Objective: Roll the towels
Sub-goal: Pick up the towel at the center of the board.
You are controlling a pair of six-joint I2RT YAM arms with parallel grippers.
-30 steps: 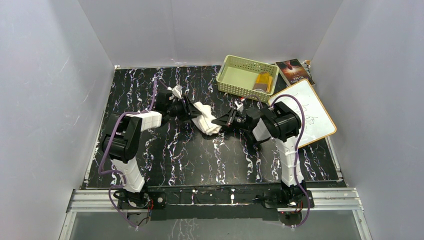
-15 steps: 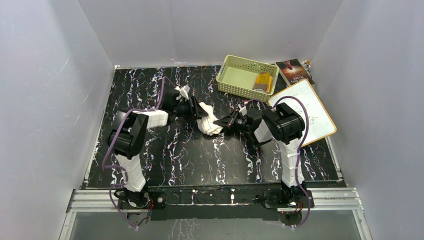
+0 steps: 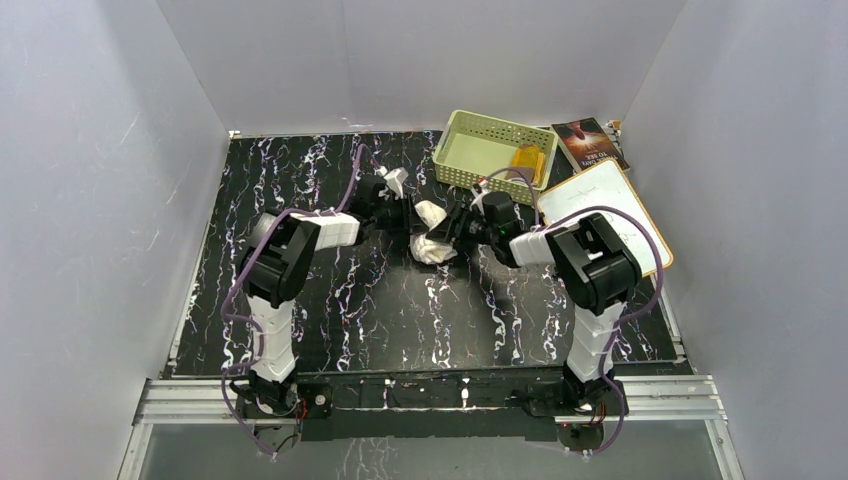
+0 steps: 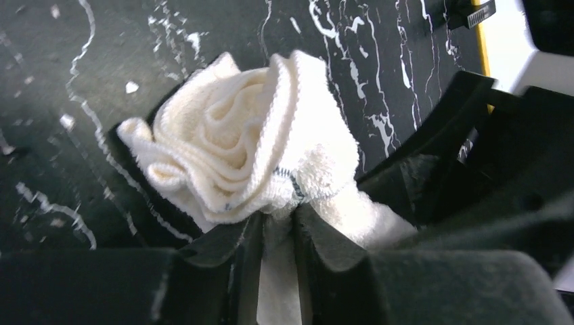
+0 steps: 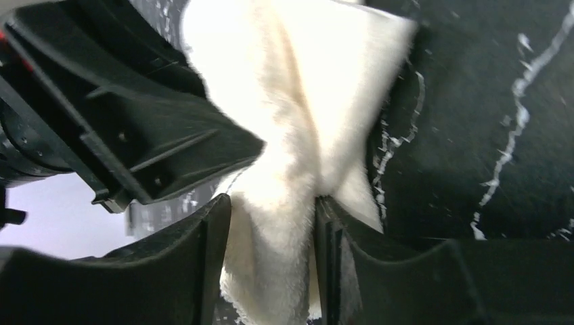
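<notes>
Left gripper is nipped tight on the bunched cream towel mid-table, right gripper half-parted around its other end, hold unclear, so any tug apart might unravel the loose roll

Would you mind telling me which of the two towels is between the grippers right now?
The cream-white towel, bunched up between the left gripper and the right gripper. The mustard-yellow towel lies apart from them in the green basket.

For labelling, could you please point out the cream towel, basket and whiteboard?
cream towel point(image 4: 237, 156), left wrist view, bunched folds
basket point(image 3: 475, 180), top external view, near wall
whiteboard point(image 3: 600, 190), top external view, white face
</notes>
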